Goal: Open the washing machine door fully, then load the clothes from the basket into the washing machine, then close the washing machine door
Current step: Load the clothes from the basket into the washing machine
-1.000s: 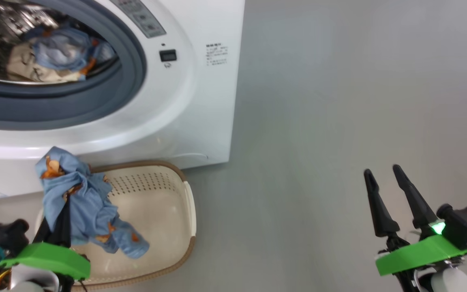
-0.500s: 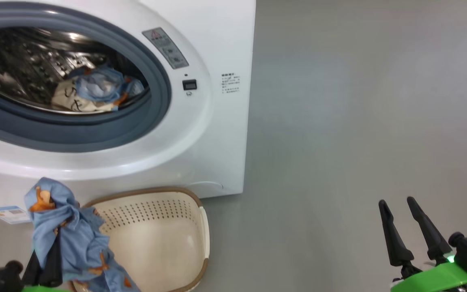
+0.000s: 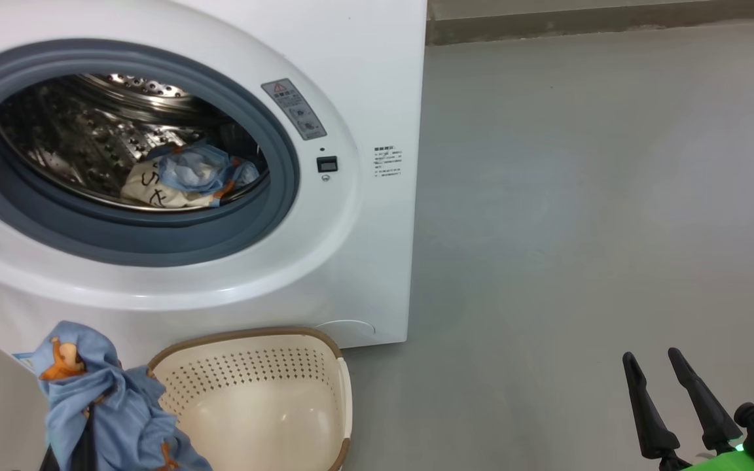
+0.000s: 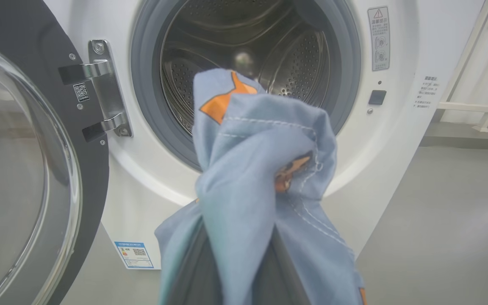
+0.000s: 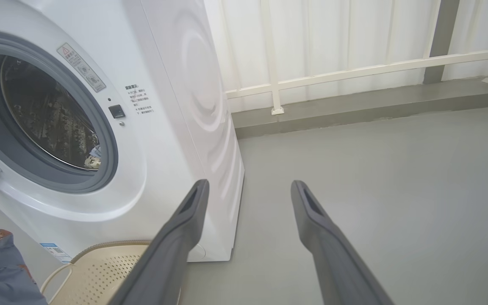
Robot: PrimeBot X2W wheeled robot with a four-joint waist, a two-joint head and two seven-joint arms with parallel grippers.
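Now the left hand (image 4: 239, 258) is squeezing the clothes (image 4: 252, 144), holding them up before the washing machine (image 4: 142, 199); the right hand (image 3: 652, 356) is gaping apart.

The blue cloth (image 4: 252, 169) wraps the left gripper (image 4: 237, 254) and hides its tips. The door (image 4: 93, 190) runs off the left edge. The basket (image 3: 246, 335) and the right gripper (image 3: 650, 356) are cut off at the bottom of the head view. The clothes (image 3: 180, 183) in the drum (image 3: 76, 131) sit partly behind the grey ring (image 3: 154, 239). The small writing (image 3: 387, 161) on the washer (image 3: 377, 78) is too tiny to read.
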